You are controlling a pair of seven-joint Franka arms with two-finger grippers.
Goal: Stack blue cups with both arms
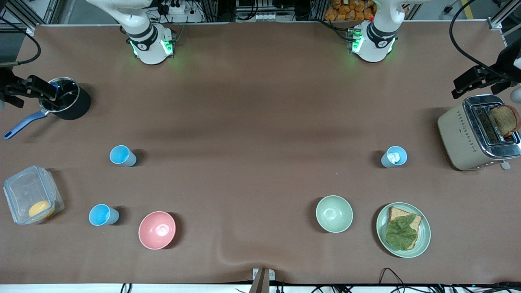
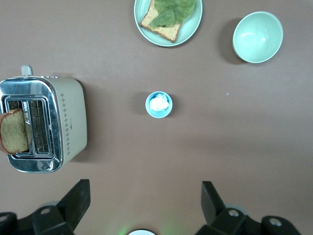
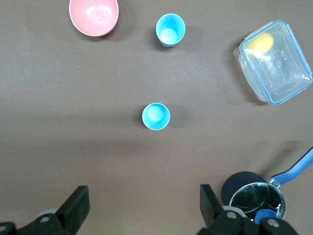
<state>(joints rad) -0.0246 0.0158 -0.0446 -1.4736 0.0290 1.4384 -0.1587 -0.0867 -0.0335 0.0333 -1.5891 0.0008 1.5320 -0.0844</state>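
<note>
I have three blue cups upright on the surface, none stacked yet. Taking the pink bowl (image 1: 157, 230) as my landmark: one cup (image 1: 103, 215) stands just beside it toward the right arm's end, a second cup (image 1: 122, 156) stands farther from the front camera than the bowl, and the third cup (image 1: 394, 156) is well apart, toward the left arm's end near the toaster (image 1: 478, 132), with something white inside it.

My right tool (image 3: 142, 208) hangs high over the pot (image 1: 65, 99) end with its fingers spread wide, holding nothing. My left tool (image 2: 145, 205) hovers above the toaster area, likewise spread and empty.

The split is plain: the two cups by the bowl lie under the right arm's reach, the lone cup under the left's. Each stands with its axis vertical, so I judge a descent from above onto the rim suits.
</note>
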